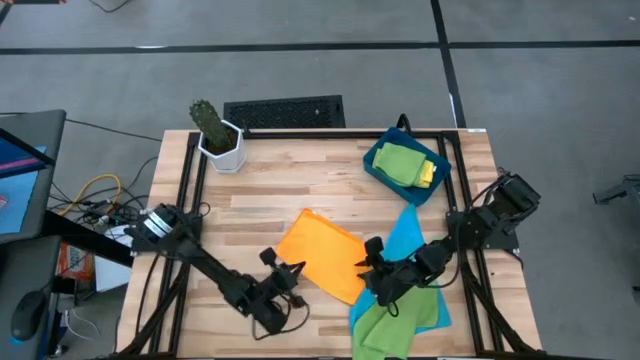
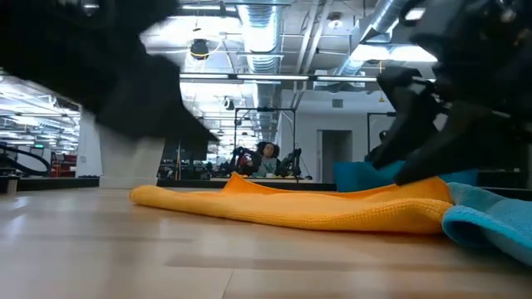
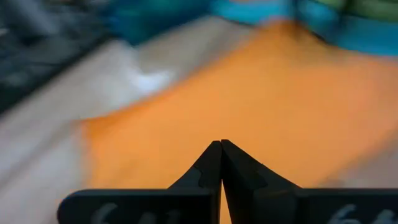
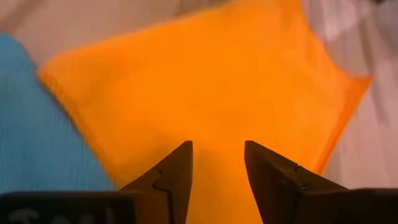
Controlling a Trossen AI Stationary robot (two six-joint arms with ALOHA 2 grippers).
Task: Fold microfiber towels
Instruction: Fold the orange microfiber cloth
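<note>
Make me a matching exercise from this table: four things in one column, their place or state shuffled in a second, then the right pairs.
1. orange towel
2. dark-blue tray
3. left gripper
4. right gripper

a. shut, empty, at the orange towel's near edge
b. open over the orange towel
c. flat mid-table between the grippers
d. far right of the table, holding a green towel and a yellow towel

Pairs: 1-c, 2-d, 3-a, 4-b

Soft matt orange towel [image 1: 322,256], pale smooth wooden table [image 1: 270,195], glossy blue plastic tray [image 1: 380,170]
</note>
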